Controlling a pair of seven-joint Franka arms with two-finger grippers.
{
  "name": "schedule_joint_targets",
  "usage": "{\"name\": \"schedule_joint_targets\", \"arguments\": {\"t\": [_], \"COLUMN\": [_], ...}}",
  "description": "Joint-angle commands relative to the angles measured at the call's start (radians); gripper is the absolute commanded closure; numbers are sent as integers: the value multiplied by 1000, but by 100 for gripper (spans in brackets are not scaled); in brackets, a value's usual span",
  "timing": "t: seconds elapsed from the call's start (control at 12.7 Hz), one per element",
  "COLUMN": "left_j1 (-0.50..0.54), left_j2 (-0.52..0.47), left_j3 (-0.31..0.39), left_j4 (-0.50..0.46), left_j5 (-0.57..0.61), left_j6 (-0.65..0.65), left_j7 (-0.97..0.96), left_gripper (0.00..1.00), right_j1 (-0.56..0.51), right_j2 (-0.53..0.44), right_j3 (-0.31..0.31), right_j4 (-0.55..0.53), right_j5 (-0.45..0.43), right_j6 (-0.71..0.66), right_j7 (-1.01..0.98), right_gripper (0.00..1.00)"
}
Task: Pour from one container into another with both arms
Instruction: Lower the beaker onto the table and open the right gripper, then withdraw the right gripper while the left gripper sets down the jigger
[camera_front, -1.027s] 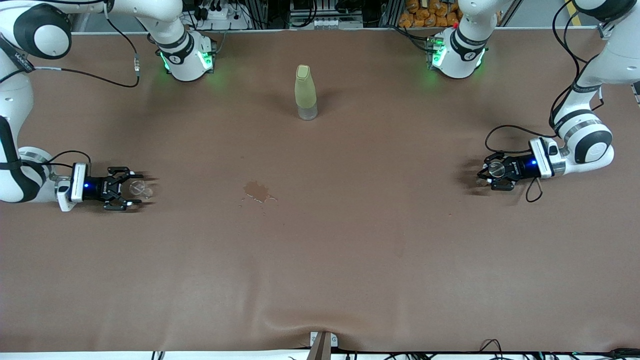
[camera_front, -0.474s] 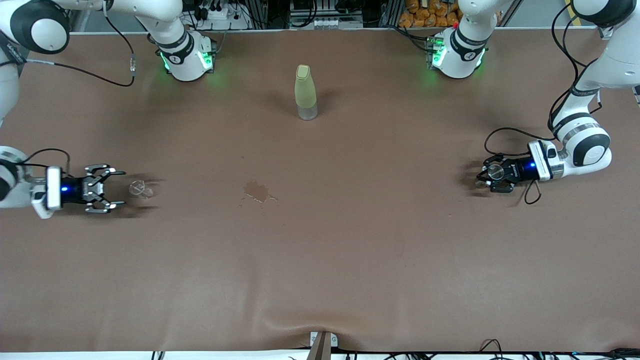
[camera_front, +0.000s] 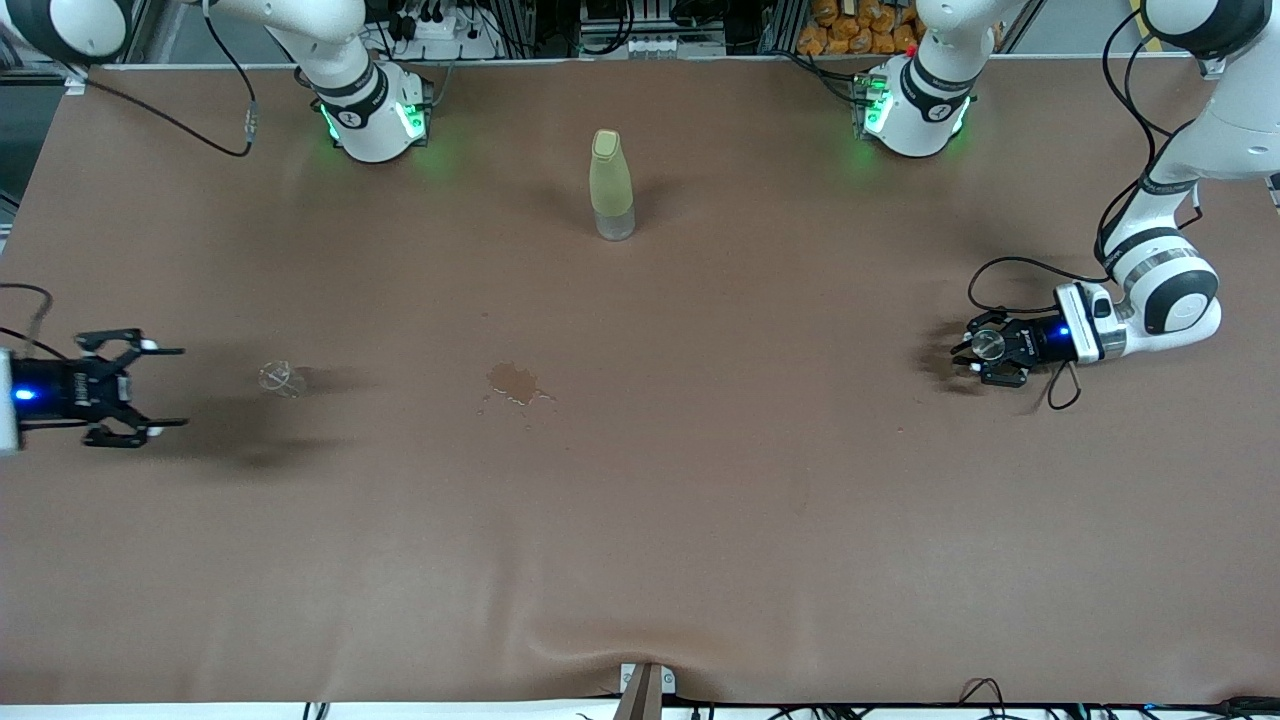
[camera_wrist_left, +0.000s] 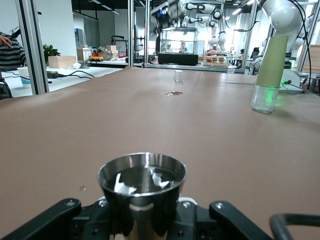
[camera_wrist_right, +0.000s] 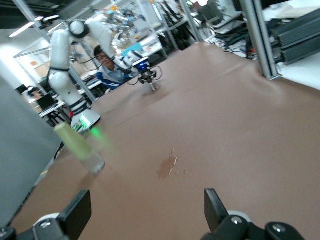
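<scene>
The metal jigger (camera_front: 989, 344) is gripped upright in the left pincer (camera_front: 975, 350); the glass cup (camera_front: 277, 377) is left on the tabletop (camera_front: 700, 500) in front of the open right pincer (camera_front: 160, 386).

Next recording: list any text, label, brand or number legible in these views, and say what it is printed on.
None can be read.
Left gripper: a small pale mark on its body, too small to read.
Bottle: no label visible.
Jigger and glass cup: no markings visible.
</scene>
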Motion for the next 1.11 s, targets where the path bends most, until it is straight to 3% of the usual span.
{"name": "schedule_joint_targets", "arguments": {"t": [0.0, 0.24, 0.47, 0.79, 1.03], "left_j1": [6, 8, 8, 46, 86], "left_j2": [3, 5, 8, 9, 8], "left_j3": [-5, -5, -4, -2, -4], "left_j4": [13, 19, 21, 59, 97], "left_j5": [12, 12, 14, 60, 121], "left_j6": [-5, -6, -6, -8, -12], "left_j7": [9, 3, -1, -30, -70], "left_gripper": [55, 44, 44, 39, 36], "right_j1": [28, 83, 179, 301, 431], "right_j2": [-162, -295, -411, -529, -575], "right_j3": [0, -2, -9, -35, -153], "right_j4": [-42, -48, -44, -44, -50], "right_j5": [5, -28, -95, -324, -551], "right_j6": [34, 114, 181, 223, 211], "right_j7": [197, 453, 730, 1105, 1229], "right_gripper": [0, 0, 0, 0, 0]}}
